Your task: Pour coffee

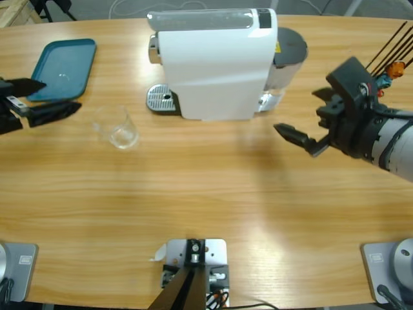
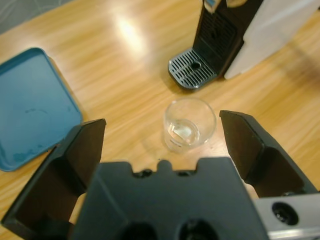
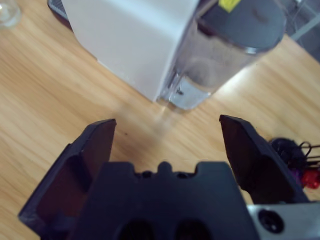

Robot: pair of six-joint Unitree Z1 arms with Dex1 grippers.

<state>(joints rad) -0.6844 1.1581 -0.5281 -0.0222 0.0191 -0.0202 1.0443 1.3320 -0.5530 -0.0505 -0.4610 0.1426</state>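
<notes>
A clear glass stands upright on the wooden table, in front and to the left of the white coffee machine. In the left wrist view the glass looks empty, and no coffee shows in any view. My left gripper is open at the table's left edge, its jaws pointing at the glass from a short way off; the left gripper holds nothing. My right gripper is open and empty right of the machine. The right gripper faces the machine's clear water tank.
The machine's metal drip tray sits just beyond the glass. A teal tray lies at the back left, beside the left gripper. Small coloured bits and black rods show at the right edge, behind the right arm.
</notes>
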